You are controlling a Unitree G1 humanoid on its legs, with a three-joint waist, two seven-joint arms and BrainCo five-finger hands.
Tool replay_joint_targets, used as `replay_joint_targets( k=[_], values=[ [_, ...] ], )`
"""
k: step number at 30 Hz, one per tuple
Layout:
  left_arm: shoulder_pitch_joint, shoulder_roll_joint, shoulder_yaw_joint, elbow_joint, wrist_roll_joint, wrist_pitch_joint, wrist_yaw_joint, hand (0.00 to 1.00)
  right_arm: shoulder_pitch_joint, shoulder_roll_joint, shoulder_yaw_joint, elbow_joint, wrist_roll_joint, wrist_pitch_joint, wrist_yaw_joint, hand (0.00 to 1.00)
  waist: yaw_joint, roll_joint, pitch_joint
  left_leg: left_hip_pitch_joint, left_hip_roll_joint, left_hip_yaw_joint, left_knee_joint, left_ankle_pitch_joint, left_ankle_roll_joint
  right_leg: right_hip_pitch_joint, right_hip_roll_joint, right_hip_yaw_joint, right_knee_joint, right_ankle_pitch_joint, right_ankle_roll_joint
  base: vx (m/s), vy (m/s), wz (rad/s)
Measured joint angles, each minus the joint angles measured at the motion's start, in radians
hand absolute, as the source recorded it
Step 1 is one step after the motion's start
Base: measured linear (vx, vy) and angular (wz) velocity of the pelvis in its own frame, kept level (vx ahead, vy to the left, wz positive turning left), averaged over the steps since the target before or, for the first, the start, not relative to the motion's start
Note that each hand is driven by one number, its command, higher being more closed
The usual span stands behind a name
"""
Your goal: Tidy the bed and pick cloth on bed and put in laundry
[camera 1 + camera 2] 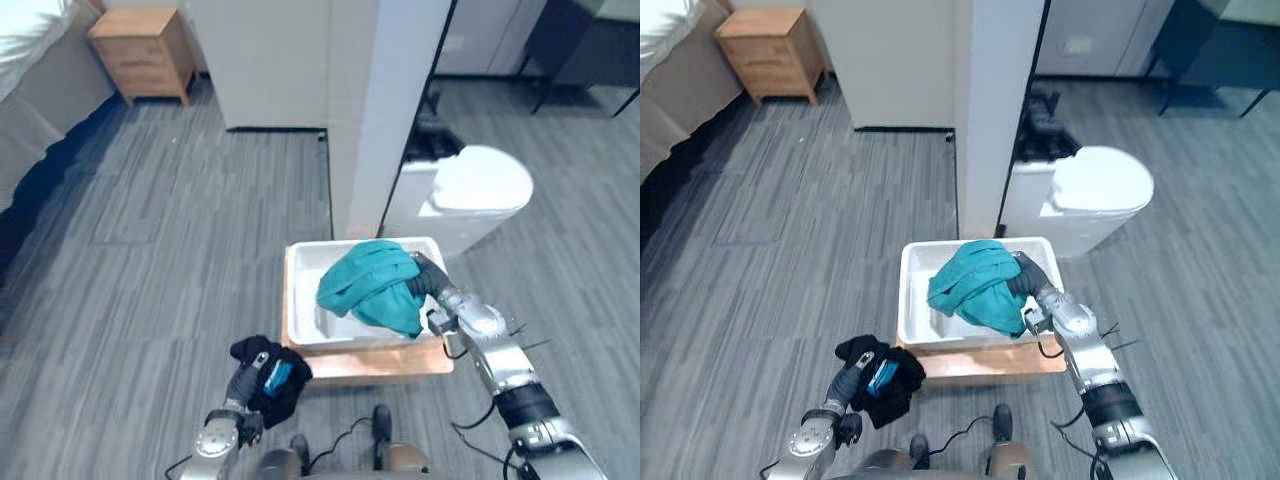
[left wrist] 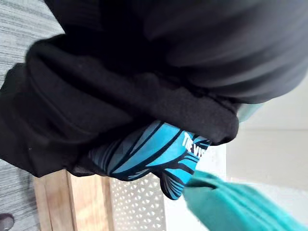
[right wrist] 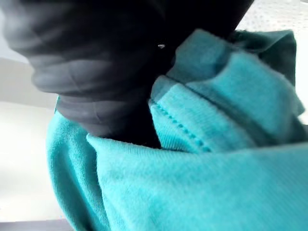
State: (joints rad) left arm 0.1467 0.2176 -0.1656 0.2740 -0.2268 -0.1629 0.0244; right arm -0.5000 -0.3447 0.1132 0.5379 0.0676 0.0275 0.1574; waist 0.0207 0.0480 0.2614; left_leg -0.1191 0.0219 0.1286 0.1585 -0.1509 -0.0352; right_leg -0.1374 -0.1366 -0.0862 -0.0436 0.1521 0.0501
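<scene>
A teal cloth (image 1: 368, 285) hangs bunched over a white laundry basket (image 1: 300, 258), bulging above its rim, short of the front edge. My right hand (image 1: 430, 280) holds the cloth's right side, its dark cover against the folds (image 3: 202, 159). Left of the basket's front corner, my left hand (image 1: 243, 383) is shut on a black cloth with a blue print (image 1: 285, 385), which hangs off it above the floor. The same black cloth (image 2: 120, 110) shows in the left wrist view, close to the basket's wall.
The basket rests on a low wooden stand (image 1: 370, 362). Behind it rises a white pillar (image 1: 385, 120), with a white lidded bin (image 1: 480, 185) to its right. A wooden nightstand (image 1: 145, 50) and the bed (image 1: 30, 60) are far left. Grey plank floor lies between.
</scene>
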Motion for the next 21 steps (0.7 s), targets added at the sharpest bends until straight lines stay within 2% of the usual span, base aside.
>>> replay_joint_targets(
  k=[2,4,8,11,13,17,21],
  values=[
    [-0.003,0.000,-0.006,-0.091,-0.015,0.000,-0.004,1.00,-0.078,-0.020,-0.020,0.108,-0.001,-0.003,-0.032,0.00,0.015,0.025,0.037,-0.015,0.000,0.000,-0.002,0.021,0.003,-0.012,-0.003,-0.007,-0.003,0.009,0.013,-0.06,-0.020,0.10],
    [0.000,0.001,-0.017,-0.157,-0.021,0.000,-0.017,1.00,-0.101,-0.036,-0.053,0.168,-0.014,-0.006,-0.054,0.00,0.023,0.036,0.044,-0.015,0.000,-0.002,-0.002,0.024,0.005,-0.011,-0.002,-0.011,-0.004,0.010,0.014,-0.02,-0.007,0.04],
    [0.003,0.008,-0.055,-0.310,-0.051,-0.001,-0.073,1.00,-0.110,-0.091,-0.070,0.191,-0.112,-0.058,-0.099,0.00,0.017,0.038,0.044,0.000,-0.007,-0.001,-0.003,0.033,0.018,-0.005,-0.003,-0.014,-0.006,0.015,0.017,0.03,0.008,0.00],
    [0.007,0.044,-0.079,-0.435,-0.069,-0.010,-0.132,1.00,-0.106,-0.100,-0.075,0.170,-0.237,-0.088,-0.149,0.00,0.005,0.037,0.043,0.040,-0.008,0.018,-0.019,0.033,0.018,0.021,-0.002,0.004,-0.016,0.027,0.022,0.01,0.021,-0.17],
    [0.001,0.066,-0.081,-0.497,-0.074,-0.034,-0.163,1.00,-0.045,-0.098,-0.072,0.068,-0.321,-0.097,-0.186,0.00,-0.006,0.030,0.038,0.066,-0.008,0.029,-0.027,0.031,0.020,0.044,0.000,0.012,-0.028,0.027,0.022,-0.01,0.009,-0.10],
    [-0.002,0.074,-0.079,-0.529,-0.090,-0.044,-0.188,1.00,0.131,-0.083,-0.059,-0.076,-0.367,-0.089,-0.219,0.00,-0.006,0.018,-0.023,0.099,0.001,0.066,-0.052,0.031,0.020,0.048,0.013,0.045,-0.033,0.027,0.022,0.00,-0.021,-0.29],
    [-0.034,0.083,-0.063,-0.559,-0.111,-0.044,-0.191,1.00,0.323,-0.034,-0.060,-0.185,-0.395,-0.061,-0.243,0.00,-0.037,-0.015,-0.068,0.161,0.014,0.109,-0.072,0.022,0.016,0.099,0.022,0.075,-0.053,0.026,0.023,-0.03,-0.025,-0.33]
  ],
)
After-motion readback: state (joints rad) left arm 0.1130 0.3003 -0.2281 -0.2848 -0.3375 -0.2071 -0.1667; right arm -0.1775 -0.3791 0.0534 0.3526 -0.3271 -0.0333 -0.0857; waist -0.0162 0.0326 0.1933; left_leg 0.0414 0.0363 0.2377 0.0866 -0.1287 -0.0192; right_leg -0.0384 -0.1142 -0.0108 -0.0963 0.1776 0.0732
